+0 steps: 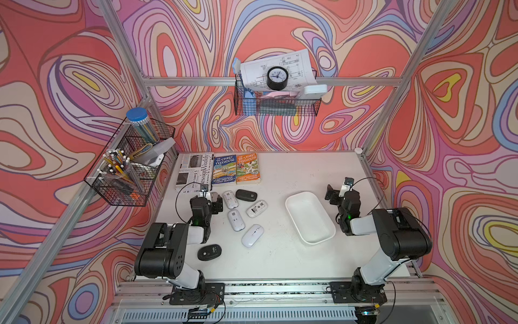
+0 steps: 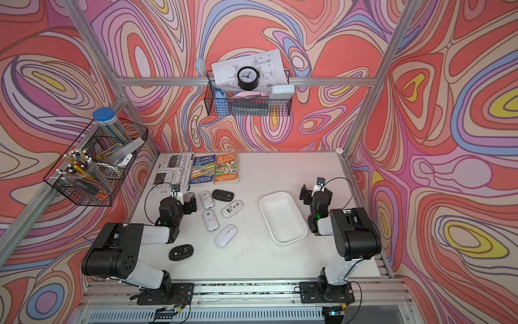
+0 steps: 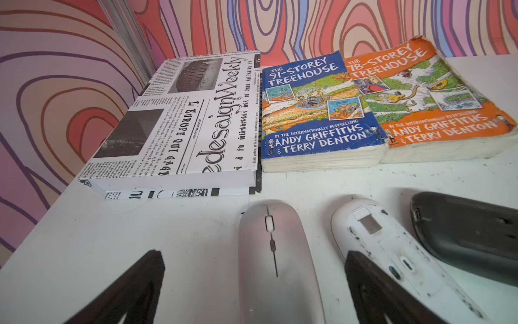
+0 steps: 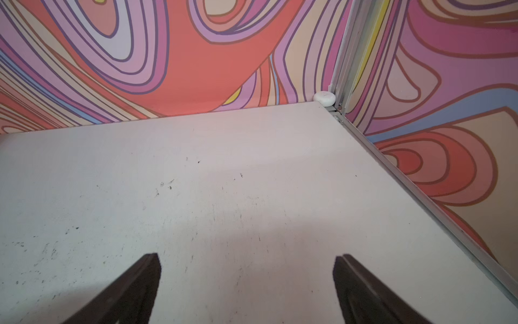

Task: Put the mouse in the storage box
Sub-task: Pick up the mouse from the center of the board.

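1. Left gripper [image 3: 253, 254] is down low over the table [image 1: 280, 258], jaws spread wide and gripping nothing.
2. Silver mouse [image 3: 276, 246] lies flat between those open fingers, wheel side up.
3. Right beside it is a white mouse [image 3: 392, 246], belly-up, and next to that a black mouse [image 3: 462, 238]. Can't tell whether a finger touches the white one.
4. Box [image 1: 309, 218] sits on the table towards the right arm, well apart from the silver mouse.
5. Right gripper [image 4: 248, 256] hovers over the table beyond the box, jaws released, holding nothing.
6. Books [image 3: 322, 112] line the back edge.
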